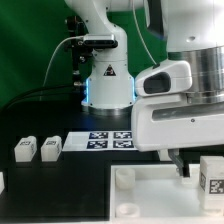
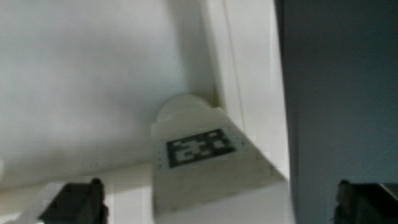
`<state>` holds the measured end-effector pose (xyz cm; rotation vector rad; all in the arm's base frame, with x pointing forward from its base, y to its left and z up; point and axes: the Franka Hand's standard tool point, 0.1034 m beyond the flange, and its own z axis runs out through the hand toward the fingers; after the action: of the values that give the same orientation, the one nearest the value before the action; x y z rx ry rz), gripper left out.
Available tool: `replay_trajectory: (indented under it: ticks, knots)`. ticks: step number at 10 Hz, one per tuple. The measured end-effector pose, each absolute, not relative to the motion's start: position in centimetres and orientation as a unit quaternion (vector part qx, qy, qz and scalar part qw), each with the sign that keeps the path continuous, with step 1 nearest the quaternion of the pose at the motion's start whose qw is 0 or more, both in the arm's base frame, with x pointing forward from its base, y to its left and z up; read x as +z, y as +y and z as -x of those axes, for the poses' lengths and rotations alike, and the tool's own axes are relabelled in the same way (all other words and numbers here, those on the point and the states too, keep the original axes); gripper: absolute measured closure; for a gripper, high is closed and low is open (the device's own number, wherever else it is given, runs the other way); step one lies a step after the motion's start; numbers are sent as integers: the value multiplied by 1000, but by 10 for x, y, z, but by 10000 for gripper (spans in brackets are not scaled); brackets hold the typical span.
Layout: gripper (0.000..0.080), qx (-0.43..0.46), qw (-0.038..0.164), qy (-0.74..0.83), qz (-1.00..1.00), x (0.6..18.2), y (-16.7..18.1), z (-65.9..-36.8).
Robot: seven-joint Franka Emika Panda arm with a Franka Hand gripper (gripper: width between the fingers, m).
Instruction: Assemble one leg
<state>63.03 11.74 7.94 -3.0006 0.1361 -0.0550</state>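
In the wrist view a leg, a chunky white block with a black-and-white tag, lies on the large white panel close to its raised edge. My gripper is open. Its two dark fingertips stand wide apart on either side of the leg, with a gap on each side. In the exterior view the same leg stands at the panel's right end, just below my gripper. Two more legs sit side by side on the black table at the exterior view's left.
The marker board lies in front of the robot base. Another white leg shows at the left edge. Round corner sockets stand up from the panel. A green backdrop stands behind.
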Motion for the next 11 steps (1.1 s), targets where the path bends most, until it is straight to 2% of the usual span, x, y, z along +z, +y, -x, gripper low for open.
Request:
replay_trajectory:
  ticks: [1,2,3,4,7,8,10,11]
  knots:
    - [194,-20,69,46,996,79,118,-630]
    - [329,-20,69,46,996,79,119,-630]
    - [329,-18,73,84,994,79,120,-630]
    - [499,-13,74,149,986,79,119,-630]
    - [496,-1,77,285,955,78,116,-630]
    - [498,5,85,342,936,78,115,-631]
    - [501,33,103,563,819,76,118,-628]
    - [501,49,120,618,775,76,115,-629]
